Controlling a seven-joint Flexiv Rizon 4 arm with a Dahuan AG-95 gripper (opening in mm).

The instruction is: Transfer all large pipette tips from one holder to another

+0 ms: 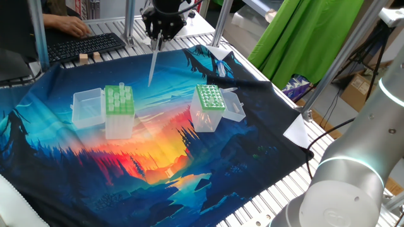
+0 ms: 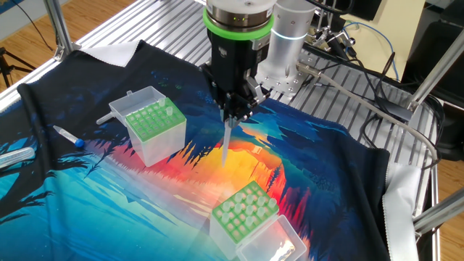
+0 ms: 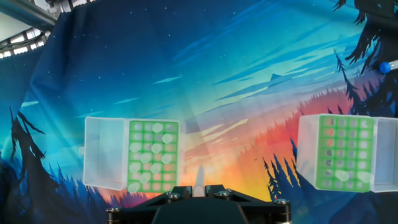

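End effector [image 2: 230, 116] carries one pipette tip [image 2: 226, 143] above the cloth-draped desk [image 2: 341, 167], between two boxes.

Clamped on the wide end of the tip: light, thin-walled, slick, best pinched there; two alike holders, one with few tips, the other with many; tips seated there uncountable.

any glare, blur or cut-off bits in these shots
One fixed view: out-of-focus arm housing fills the lower right corner. The other fixed view: sharp, even light, bright sheen on the metal table. Hand view: end effector cropped at the bottom, held pipette tip foreshortened.
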